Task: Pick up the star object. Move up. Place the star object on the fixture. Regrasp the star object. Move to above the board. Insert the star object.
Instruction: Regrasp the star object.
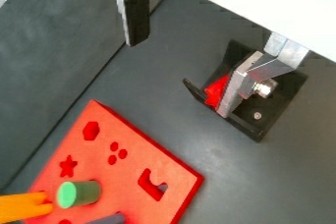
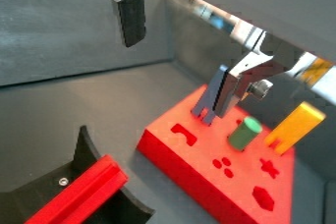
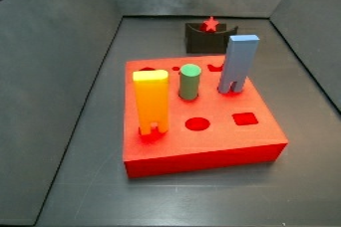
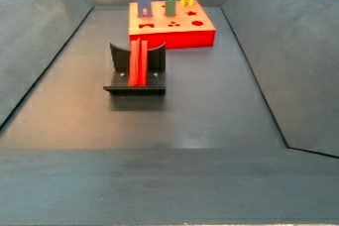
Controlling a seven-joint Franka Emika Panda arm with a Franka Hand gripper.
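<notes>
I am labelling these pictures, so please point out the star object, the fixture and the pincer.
star object point(image 4: 138, 63): side view, middle of its red length lying on the fixture.
fixture point(image 4: 134, 91): side view, front of its base plate.
pincer point(image 1: 197, 43): wrist view, empty gap between the open fingertips, above the floor.

My claw point(image 1: 197, 36) shows in both wrist views, cut off by the picture edge, and one side view just catches its fingertips. In a wrist view the fixture point(image 1: 262, 110) sits partly behind one finger point(image 1: 250, 83), hiding most of the star point(image 1: 214, 90). The board point(image 1: 132, 169) runs off the edge, as does the orange peg point(image 1: 20, 208).
</notes>
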